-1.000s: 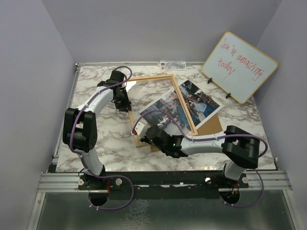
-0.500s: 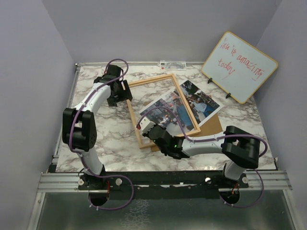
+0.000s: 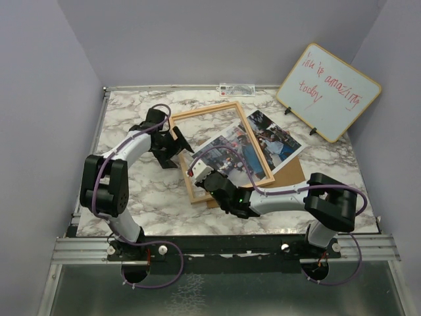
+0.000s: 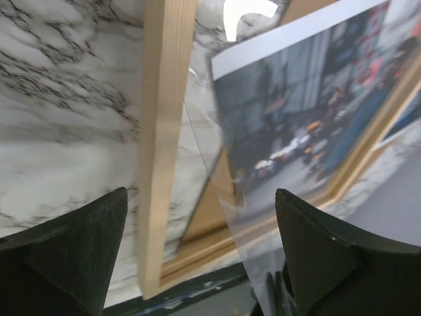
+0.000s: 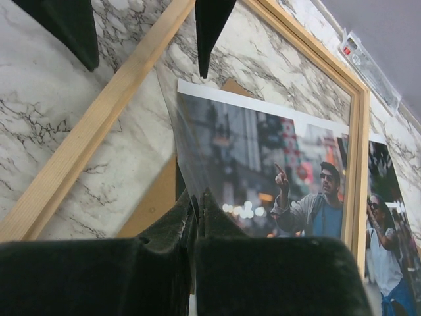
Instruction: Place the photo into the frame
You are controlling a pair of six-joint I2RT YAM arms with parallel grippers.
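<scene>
1. While you check the left arm, note that the left fingers (image 3: 177, 143) stand spread wide and grip nothing.
2. Between them runs the long left rail of the frame (image 3: 204, 110). It lies flat on the marble tabletop (image 3: 145, 197), just inside the left-hand finger (image 4: 72, 250) and apart from it.
3. Nearer the right-hand finger (image 4: 329, 257) of that pair you see a white-bordered corner of the photo (image 5: 263, 164). It lies flat under a raised clear sheet, and you cannot tell whether that finger touches it.
4. Your right fingers (image 5: 197, 212) are pressed together on the edge of the clear sheet, and the sheet bends up out of their tips.
5. Ahead of the right fingers the photo spreads away inside the frame's opening.
6. Further ahead and to their right, the frame's right rail crosses over the print. The man in the blue shirt shows on the fingers' side of that rail, and another figure shows beyond it.
7. Both pairs of fingers face each other across the frame's left rail. In the right wrist view, the dark tips of the left fingers show beyond it, one on either side.
8. To the right of the right fingers, a brown backing board (image 3: 293, 172) pokes out from under the frame's near corner.
9. Far beyond both pairs, a whiteboard (image 3: 329, 92) with red writing leans at the tabletop's far right.
</scene>
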